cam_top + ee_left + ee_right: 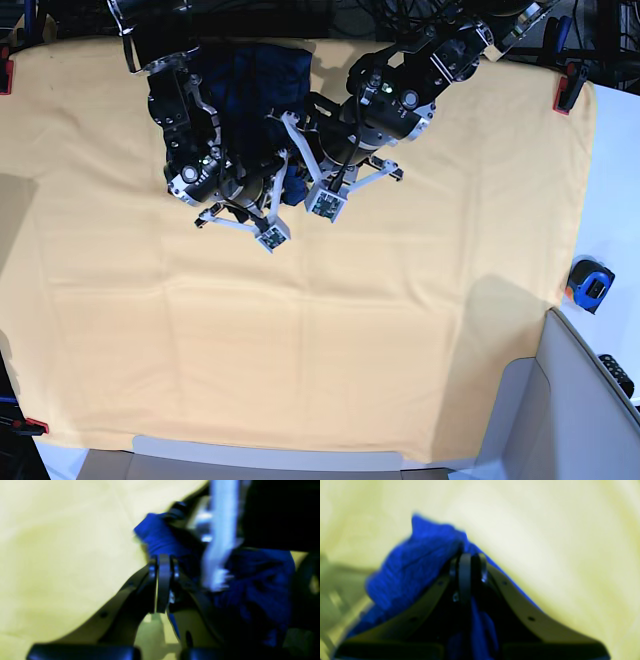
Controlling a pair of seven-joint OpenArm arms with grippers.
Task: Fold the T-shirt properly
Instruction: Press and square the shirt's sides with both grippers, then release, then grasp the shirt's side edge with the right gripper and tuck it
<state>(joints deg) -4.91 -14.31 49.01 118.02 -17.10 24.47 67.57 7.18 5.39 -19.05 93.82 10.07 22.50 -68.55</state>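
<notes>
We can read no writing or label anywhere. The T-shirt (250,85) is soft, dark blue knit, bunched near the far edge of the yellow-orange table cloth (320,330). Our left gripper (163,562) has its black fingers together, with blue fabric just beside the tips. Our right gripper (467,561) is clamped on a fold of the T-shirt.
</notes>
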